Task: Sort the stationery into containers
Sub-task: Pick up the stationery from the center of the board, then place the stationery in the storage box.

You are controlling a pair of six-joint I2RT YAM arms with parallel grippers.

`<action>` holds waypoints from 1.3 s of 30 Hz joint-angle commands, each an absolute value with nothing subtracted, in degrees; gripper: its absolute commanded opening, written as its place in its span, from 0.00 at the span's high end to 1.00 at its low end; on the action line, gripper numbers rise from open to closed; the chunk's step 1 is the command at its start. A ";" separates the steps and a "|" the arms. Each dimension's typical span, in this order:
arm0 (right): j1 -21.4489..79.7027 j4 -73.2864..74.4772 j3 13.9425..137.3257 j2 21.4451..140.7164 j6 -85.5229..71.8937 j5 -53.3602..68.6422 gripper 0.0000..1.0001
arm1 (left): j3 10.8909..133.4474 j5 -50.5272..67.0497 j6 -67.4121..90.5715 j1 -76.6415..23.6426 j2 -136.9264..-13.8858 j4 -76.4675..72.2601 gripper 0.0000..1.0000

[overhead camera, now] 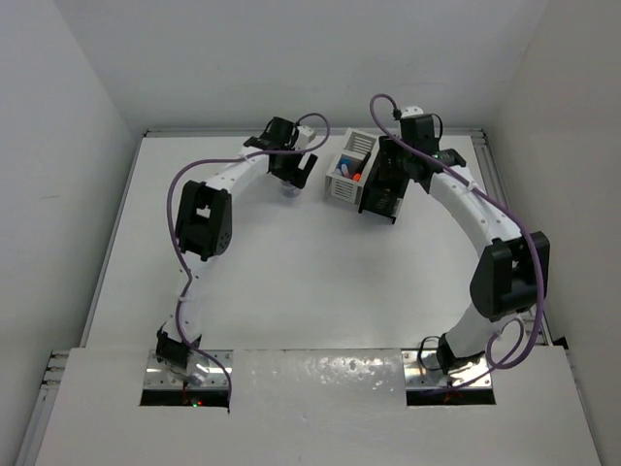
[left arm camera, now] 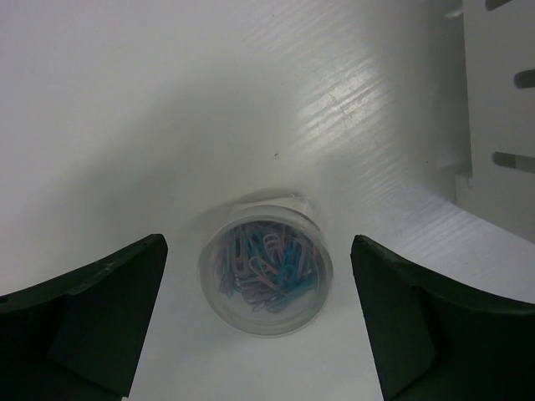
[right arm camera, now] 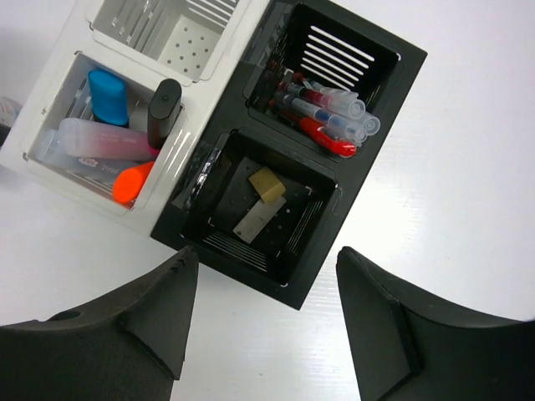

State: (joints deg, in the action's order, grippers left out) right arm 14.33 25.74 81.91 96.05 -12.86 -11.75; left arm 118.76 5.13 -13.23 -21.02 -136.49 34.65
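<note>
A clear round tub of coloured paper clips (left arm camera: 266, 276) stands on the table, seen as a small greyish piece (overhead camera: 288, 192) from above. My left gripper (left arm camera: 257, 244) hangs open over it, one finger on each side, neither touching it. The joined containers sit towards the back of the table, right of the middle, white (overhead camera: 346, 170) and black (overhead camera: 380, 194). Above the black one my right gripper (right arm camera: 266, 251) is open and empty. Its near compartment holds a beige eraser (right arm camera: 267, 184) and a pale flat piece (right arm camera: 253, 219); the far one holds red pens (right arm camera: 326, 117). The white bin (right arm camera: 50, 117) holds highlighters and a pink stick (right arm camera: 104, 142).
The white bin's slatted wall (left arm camera: 501, 100) stands close to the right of my left gripper. One white compartment (right arm camera: 180, 38) shows only its perforated floor. Raised rails edge the table at the back (overhead camera: 310, 131) and on the right (overhead camera: 505, 194).
</note>
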 commanded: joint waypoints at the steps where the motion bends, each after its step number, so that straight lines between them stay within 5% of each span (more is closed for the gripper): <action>1: 13.98 24.70 81.30 93.69 -13.71 -11.52 0.34 | 118.56 4.22 -13.45 -22.41 -136.76 36.21 0.11; 6: 14.06 24.87 80.86 93.25 -13.80 -11.78 0.34 | 117.95 1.24 -13.54 -22.94 -137.37 37.18 0.16; 10: 13.97 24.17 79.28 92.03 -13.80 -11.95 0.34 | 118.30 0.79 -13.10 -23.12 -138.34 37.27 0.30; 12: 14.06 24.08 78.66 91.15 -13.80 -12.22 0.34 | 119.26 0.35 -12.92 -23.03 -138.69 37.70 0.41; 15: 13.97 23.38 77.44 89.57 -13.80 -12.57 0.34 | 121.80 -1.30 -12.83 -23.11 -138.61 38.41 0.77; 18: 13.98 22.24 76.03 87.72 -14.23 -12.75 0.33 | 125.14 -3.33 -12.75 -22.94 -137.55 37.36 0.99; 26: 13.01 20.57 72.60 84.82 -17.92 -11.78 0.33 | 137.98 2.08 -9.85 -23.73 -132.45 26.04 1.00; 39: 11.51 22.50 67.24 78.23 -18.02 -13.71 0.33 | 138.08 8.96 -4.31 -29.18 -136.76 13.98 1.00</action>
